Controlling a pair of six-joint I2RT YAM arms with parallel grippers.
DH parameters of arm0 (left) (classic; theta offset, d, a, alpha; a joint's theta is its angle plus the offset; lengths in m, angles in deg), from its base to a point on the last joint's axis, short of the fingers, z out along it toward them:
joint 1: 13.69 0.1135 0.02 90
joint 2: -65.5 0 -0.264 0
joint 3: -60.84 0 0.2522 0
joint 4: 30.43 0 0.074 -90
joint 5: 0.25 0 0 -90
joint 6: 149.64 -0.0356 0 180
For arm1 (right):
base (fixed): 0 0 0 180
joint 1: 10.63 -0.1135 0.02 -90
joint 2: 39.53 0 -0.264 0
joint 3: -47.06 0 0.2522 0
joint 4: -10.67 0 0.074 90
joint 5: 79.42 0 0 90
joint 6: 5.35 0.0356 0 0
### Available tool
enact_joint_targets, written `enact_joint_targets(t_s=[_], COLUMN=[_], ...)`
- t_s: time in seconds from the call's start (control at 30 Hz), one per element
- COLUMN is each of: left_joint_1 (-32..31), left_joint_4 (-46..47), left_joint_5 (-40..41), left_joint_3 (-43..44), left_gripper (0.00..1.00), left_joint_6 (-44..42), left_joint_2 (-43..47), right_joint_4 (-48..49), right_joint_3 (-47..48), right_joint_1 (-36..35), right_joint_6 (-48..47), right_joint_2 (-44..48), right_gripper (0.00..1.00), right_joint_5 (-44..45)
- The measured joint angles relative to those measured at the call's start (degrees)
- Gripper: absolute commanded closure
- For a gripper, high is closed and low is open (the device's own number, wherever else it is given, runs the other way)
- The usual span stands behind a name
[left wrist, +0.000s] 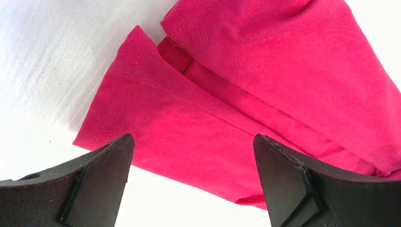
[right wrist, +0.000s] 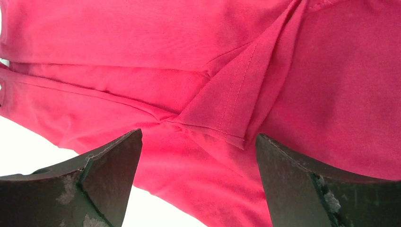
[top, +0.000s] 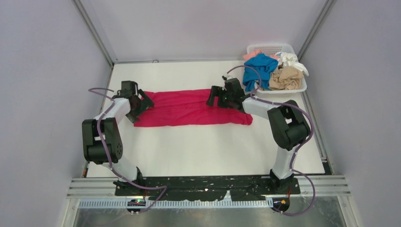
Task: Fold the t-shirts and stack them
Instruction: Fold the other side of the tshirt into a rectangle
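A magenta-red t-shirt (top: 187, 108) lies folded into a long strip across the white table. My left gripper (top: 144, 100) is open over the strip's left end, with the hemmed cloth (left wrist: 198, 118) between its spread fingers. My right gripper (top: 211, 97) is open over the strip's right part, above a folded sleeve (right wrist: 231, 113). Neither holds cloth. Blue (top: 260, 68), tan (top: 285, 78), white (top: 291, 60) and peach-pink (top: 251, 55) shirts are piled in the basket.
A white lattice basket (top: 270, 48) stands at the back right corner, beside the right arm. Grey walls close in the table (top: 198, 146) on the left, back and right. Purple cables loop off both arms.
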Motion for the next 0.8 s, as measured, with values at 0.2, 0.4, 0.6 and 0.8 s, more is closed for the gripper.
enact_joint_targets(t_s=[0.2, 0.4, 0.6, 0.8], left_joint_1=[0.0, 0.0, 0.0, -0.7], left_joint_4=[-0.2, -1.5, -2.6, -4.5], left_joint_5=[0.3, 1.7, 2.4, 2.5], left_joint_3=[0.0, -0.2, -0.8, -0.7], left_gripper=[0.00, 0.00, 0.00, 0.00], left_joint_6=[0.0, -0.3, -0.7, -1.0], left_joint_2=[0.0, 0.9, 3.7, 6.9], right_joint_4=[1.3, 2.9, 6.8, 5.3], right_joint_3=[3.2, 10.8, 19.8, 22.7], right_joint_1=[-0.1, -1.5, -2.1, -2.1], right_joint_6=[0.0, 0.2, 2.6, -1.7], right_joint_2=[-3.3, -8.6, -15.5, -13.5], right_gripper=[0.05, 0.05, 0.05, 0.05], right_joint_5=[-2.2, -3.9, -7.0, -4.3])
